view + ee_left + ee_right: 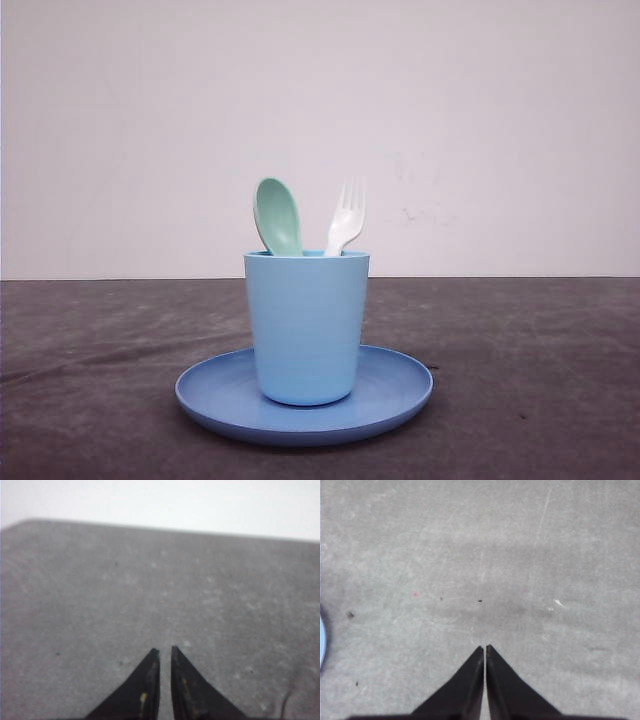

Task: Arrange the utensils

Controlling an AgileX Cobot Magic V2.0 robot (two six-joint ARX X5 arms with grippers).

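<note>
Cup: the light blue cup (306, 325) is my landmark; it stands upright on the middle of the round blue plate (400, 385).
Plate: it lies flat on the grey table (90, 350), under the cup, its rim showing all around the cup's base. A thin blue sliver of it (321, 642) shows at the edge of my right wrist view.
Spoon: the mint-green spoon (278, 216) stands inside the cup, bowl up, leaning toward the cup's left rim.
Fork: the white fork (346, 218) stands inside the same cup, tines up, leaning toward the cup's right rim, just beside the spoon and apart from it at the top.
My left claw: my left gripper (164, 651) hangs over bare table, clenched almost fully, a narrow slit between the tips, grasping nothing.
My right claw: my right gripper (485, 648) hangs over bare table near the plate's edge, tips pressed together, grasping nothing.
</note>
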